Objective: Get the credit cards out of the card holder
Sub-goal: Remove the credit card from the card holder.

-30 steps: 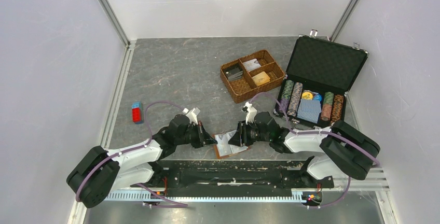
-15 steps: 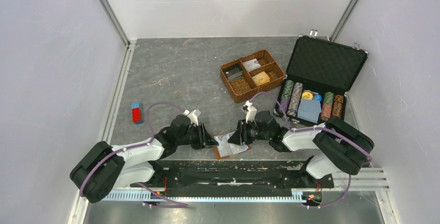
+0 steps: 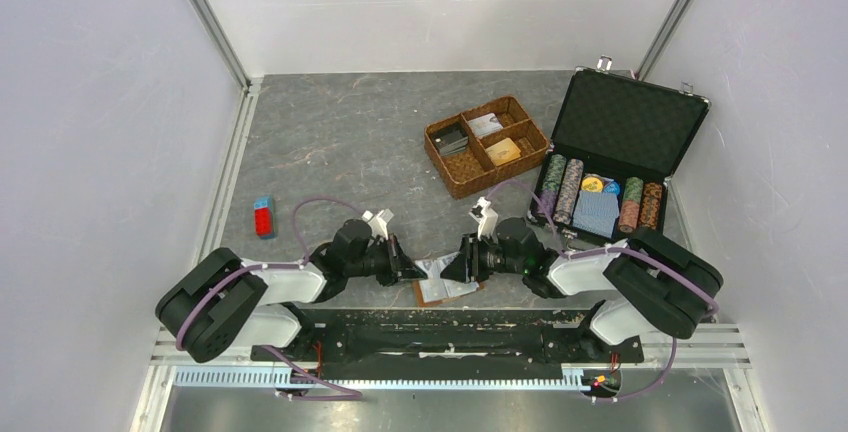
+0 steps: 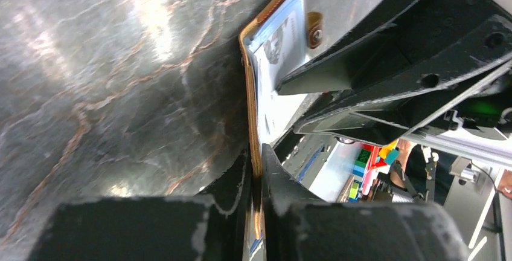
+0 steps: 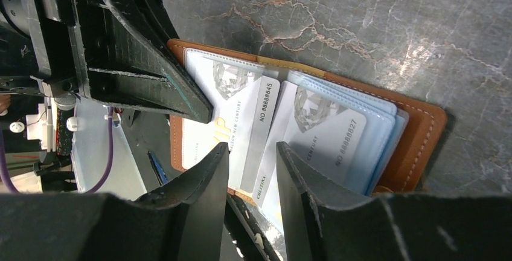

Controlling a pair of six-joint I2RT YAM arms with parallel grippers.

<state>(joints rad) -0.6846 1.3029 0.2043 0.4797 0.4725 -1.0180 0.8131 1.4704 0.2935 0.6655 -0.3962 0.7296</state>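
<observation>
The tan leather card holder [image 3: 447, 288] lies open at the table's near edge, between both arms. My left gripper [image 3: 412, 272] is shut on its left leather edge [image 4: 247, 98], as the left wrist view [image 4: 256, 164] shows. My right gripper [image 3: 453, 268] is open. In the right wrist view its fingertips [image 5: 252, 152] hover just over the pale blue sleeves and hold nothing. Silver-white credit cards sit in the sleeves: one on the left [image 5: 220, 104], one on the right [image 5: 329, 134]. No golden-orange card shows in the sleeves.
A woven brown compartment basket [image 3: 487, 145] stands behind the holder. An open black case [image 3: 625, 122] with poker chips and a blue deck is at the right. A red-and-blue block [image 3: 263, 218] lies at the left. The black front rail [image 3: 440, 332] runs just below the holder.
My left arm's elbow has swung right and its gripper has edged right along the holder's edge. My right gripper has stayed over the holder, barely shifting.
</observation>
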